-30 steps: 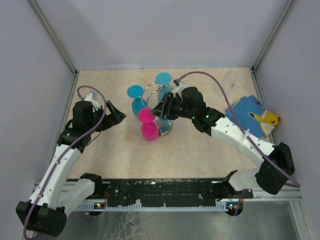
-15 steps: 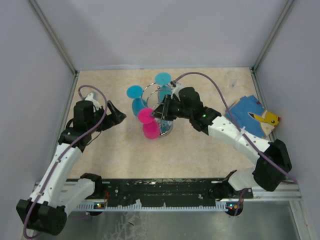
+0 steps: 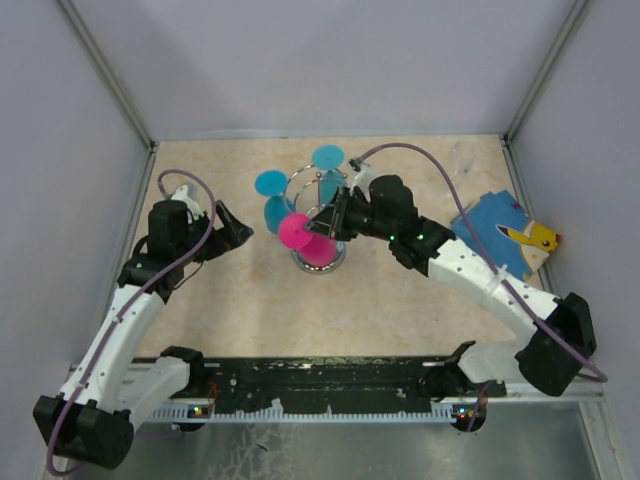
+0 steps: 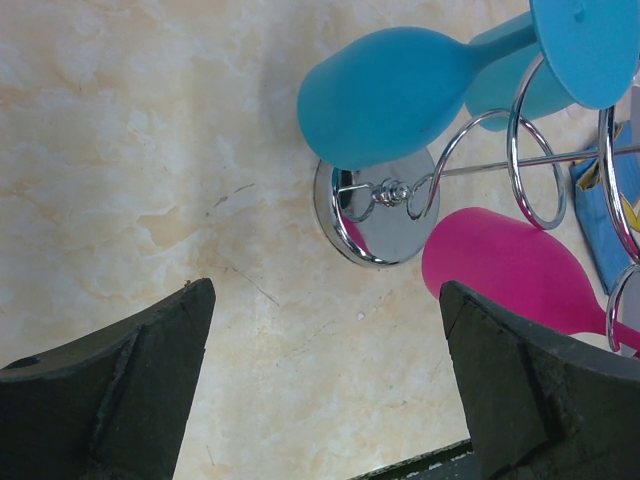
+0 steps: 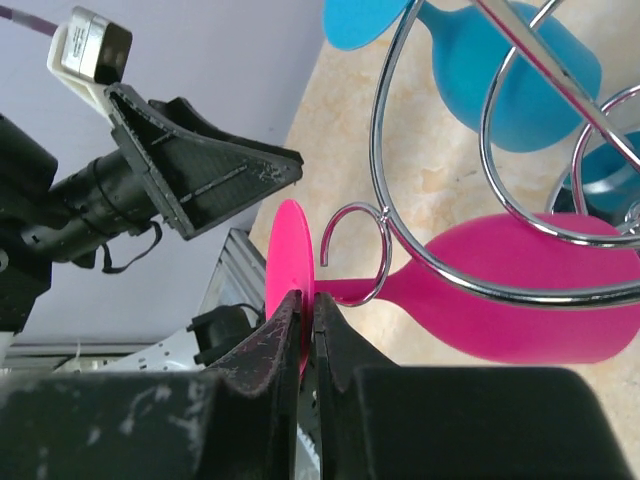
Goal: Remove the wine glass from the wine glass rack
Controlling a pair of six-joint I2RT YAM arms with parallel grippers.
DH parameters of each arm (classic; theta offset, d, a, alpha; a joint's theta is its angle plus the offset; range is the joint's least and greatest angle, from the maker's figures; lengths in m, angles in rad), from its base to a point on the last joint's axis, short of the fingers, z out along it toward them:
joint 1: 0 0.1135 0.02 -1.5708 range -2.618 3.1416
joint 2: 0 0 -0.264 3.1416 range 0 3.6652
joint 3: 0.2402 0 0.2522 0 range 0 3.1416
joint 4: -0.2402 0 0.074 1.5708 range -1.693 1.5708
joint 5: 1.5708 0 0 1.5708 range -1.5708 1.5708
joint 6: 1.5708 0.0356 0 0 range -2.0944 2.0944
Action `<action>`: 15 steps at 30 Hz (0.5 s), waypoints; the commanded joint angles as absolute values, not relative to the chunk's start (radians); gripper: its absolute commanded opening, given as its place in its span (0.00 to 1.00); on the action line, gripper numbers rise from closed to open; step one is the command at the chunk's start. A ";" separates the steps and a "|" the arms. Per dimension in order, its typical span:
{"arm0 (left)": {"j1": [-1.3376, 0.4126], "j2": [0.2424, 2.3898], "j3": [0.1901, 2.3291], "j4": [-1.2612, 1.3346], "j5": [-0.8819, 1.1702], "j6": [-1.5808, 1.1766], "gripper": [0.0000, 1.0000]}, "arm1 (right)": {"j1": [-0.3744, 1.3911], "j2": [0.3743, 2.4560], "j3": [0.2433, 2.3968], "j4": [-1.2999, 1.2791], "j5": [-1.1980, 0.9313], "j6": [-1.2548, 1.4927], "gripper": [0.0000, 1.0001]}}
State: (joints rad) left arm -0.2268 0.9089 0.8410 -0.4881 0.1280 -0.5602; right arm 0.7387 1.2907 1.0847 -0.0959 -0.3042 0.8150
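The fingers of the right gripper (image 3: 316, 225) are pinched on the flat round foot of the pink wine glass (image 3: 292, 232). In the top view this glass hangs tilted on the near-left side of the wine glass rack (image 3: 335, 264), which stands in the middle of the table (image 3: 400, 300). The left gripper (image 3: 238, 228) sits apart to the left of the rack, its fingers spread wide and holding nothing. Two blue wine glasses (image 3: 270, 183) hang on the rack's far side. From the left wrist, the two dark fingers (image 4: 120, 385) stand wide apart over bare table. Beyond them are the rack's mirror base, a blue bowl and the pink bowl. From the right wrist, the fingers (image 5: 270, 350) clamp the edge of the pink foot. The pink stem lies in a curled chrome loop of the rack, so the glass is on the rack.
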 commanded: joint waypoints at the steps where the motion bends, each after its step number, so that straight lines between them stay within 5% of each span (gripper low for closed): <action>1: -0.222 0.911 0.845 -0.452 0.148 -0.555 1.00 | 0.749 1.241 1.063 -0.024 -0.336 0.827 0.07; 15: -0.222 0.907 0.837 -0.449 0.149 -0.554 1.00 | 0.750 1.225 0.962 0.116 -0.508 0.930 0.00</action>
State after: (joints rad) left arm -0.2268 0.9096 0.8410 -0.4751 0.1360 -0.5602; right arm 0.7387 1.2709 0.9676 0.0124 -0.4225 0.8928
